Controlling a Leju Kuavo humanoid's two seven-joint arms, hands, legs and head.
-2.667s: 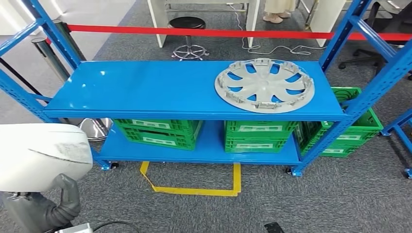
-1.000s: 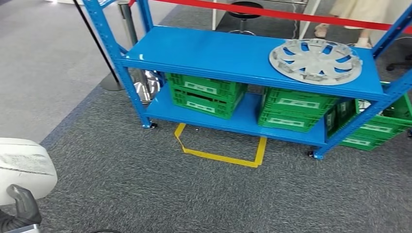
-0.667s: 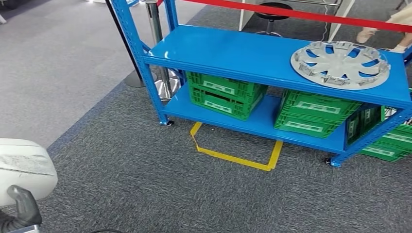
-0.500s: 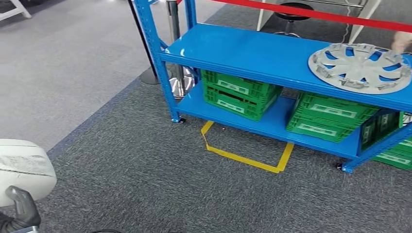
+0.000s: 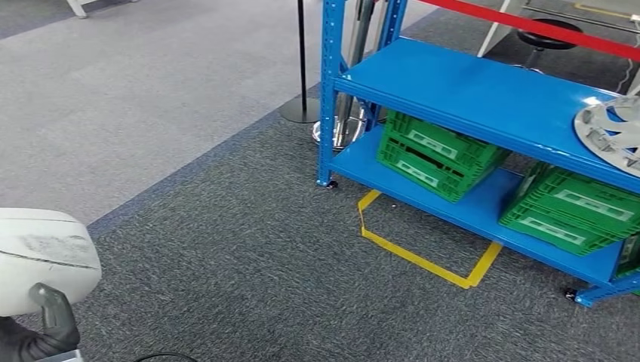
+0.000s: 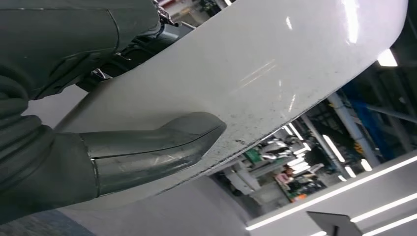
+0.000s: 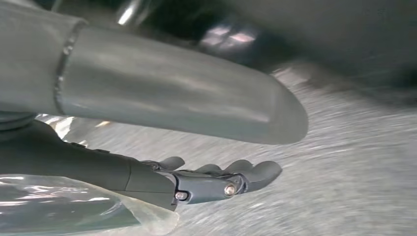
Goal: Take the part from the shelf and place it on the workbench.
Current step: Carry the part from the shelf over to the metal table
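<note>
Standing off to the right in the head view, the blue shelf [image 5: 483, 94] carries green crates [image 5: 434, 154] on its lower level, with a yellow floor marking [image 5: 423, 256] on the grey carpet in front. Lying flat on its top level, at the picture's right edge and cut off by it, is a silver wheel cover [image 5: 613, 132].

By contrast the left hand [image 6: 147, 147] holds a large white part [image 5: 41, 256]: in the left wrist view the grey thumb presses across its glossy, scuffed face near an edge. How the other fingers lie behind it cannot be told. The part looks like a stiff, thin moulded shell, probably light for its size, smooth enough to slide in a weak grip and awkward because it is broad. A hold close to the edge, thumb on one face and fingers behind, seems the sensible one.

The right hand [image 7: 196, 182] hangs over the carpet with dark fingers [image 7: 246, 172] loosely extended, holding nothing.
</note>
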